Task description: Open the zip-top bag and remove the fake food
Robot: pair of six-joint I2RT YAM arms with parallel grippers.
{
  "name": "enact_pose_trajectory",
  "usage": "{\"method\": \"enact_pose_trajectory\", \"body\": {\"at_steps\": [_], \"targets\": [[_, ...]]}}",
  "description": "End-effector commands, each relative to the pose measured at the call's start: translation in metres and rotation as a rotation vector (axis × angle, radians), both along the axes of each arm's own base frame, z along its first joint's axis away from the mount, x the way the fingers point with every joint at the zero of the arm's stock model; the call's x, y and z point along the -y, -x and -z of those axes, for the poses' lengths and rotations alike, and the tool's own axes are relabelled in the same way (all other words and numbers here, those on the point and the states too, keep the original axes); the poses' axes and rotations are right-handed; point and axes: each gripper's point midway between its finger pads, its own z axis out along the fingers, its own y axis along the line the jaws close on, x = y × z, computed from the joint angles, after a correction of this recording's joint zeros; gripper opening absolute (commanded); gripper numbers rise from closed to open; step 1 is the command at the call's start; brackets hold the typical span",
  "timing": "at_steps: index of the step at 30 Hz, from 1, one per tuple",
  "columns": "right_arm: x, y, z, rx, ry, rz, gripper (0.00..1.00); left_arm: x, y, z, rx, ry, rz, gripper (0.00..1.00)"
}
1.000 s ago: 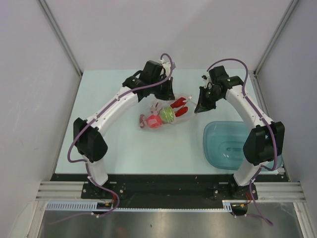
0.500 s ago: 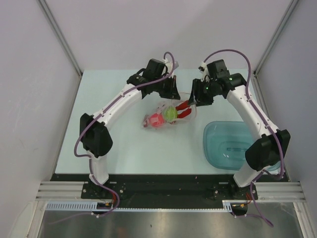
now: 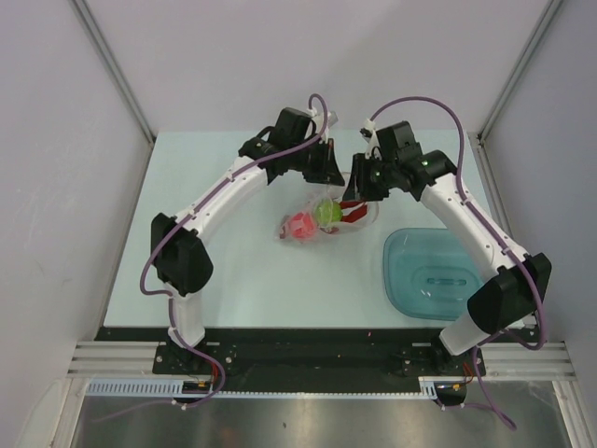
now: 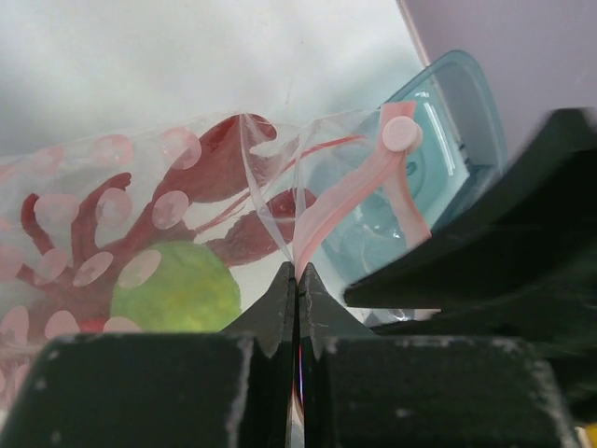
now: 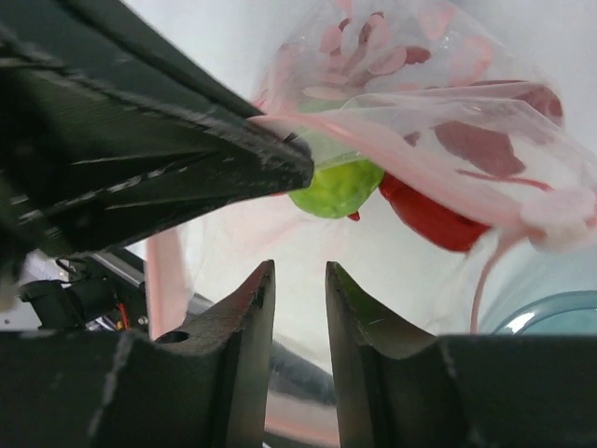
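Observation:
The zip-top bag (image 3: 322,217) hangs tilted above the table, its pinkish zip strip (image 4: 359,187) uppermost. Inside it are the lime-green ball (image 3: 326,212), a small red fruit (image 3: 299,227) and the red lobster (image 3: 353,211). My left gripper (image 3: 324,175) is shut on the bag's top edge (image 4: 297,266) and holds it up. My right gripper (image 3: 358,185) is just right of it, jaws a narrow gap apart (image 5: 299,273), below the bag's mouth (image 5: 420,131). The green ball (image 5: 338,187) and lobster (image 5: 424,213) show through the film. The left fingers (image 5: 196,163) are close beside it.
A translucent teal-blue tray (image 3: 438,275) stands on the table at the front right, below the right arm; it also shows in the left wrist view (image 4: 452,121). The pale table (image 3: 215,271) is walled at the sides and back.
My right gripper has moved left, up against the bag's mouth beside the left gripper. The left gripper has shifted right and raised the bag, and the toys have moved along with it.

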Motion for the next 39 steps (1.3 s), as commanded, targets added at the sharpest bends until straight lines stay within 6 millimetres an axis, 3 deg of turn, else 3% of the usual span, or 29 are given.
{"method": "enact_pose_trajectory", "body": {"at_steps": [1, 5, 9, 15, 25, 39], "targets": [[-0.007, -0.013, 0.012, 0.019, -0.021, 0.007, 0.33, 0.015, 0.008, -0.056, 0.034, 0.178, 0.042, 0.00], [-0.006, -0.013, 0.024, 0.003, -0.003, 0.007, 0.34, 0.017, 0.017, -0.077, 0.040, 0.235, 0.059, 0.00], [0.003, -0.013, 0.033, 0.006, 0.024, 0.048, 0.41, 0.022, 0.028, -0.083, -0.005, 0.307, 0.080, 0.00], [0.015, -0.009, 0.073, -0.045, -0.017, 0.083, 0.62, 0.030, 0.032, -0.048, -0.124, 0.325, 0.101, 0.00], [0.001, -0.017, 0.088, -0.029, -0.138, 0.038, 0.86, 0.051, 0.037, -0.041, -0.181, 0.366, 0.158, 0.00], [-0.010, -0.021, 0.134, -0.155, -0.206, 0.043, 0.95, 0.061, 0.051, -0.037, -0.199, 0.358, 0.192, 0.00]]}}
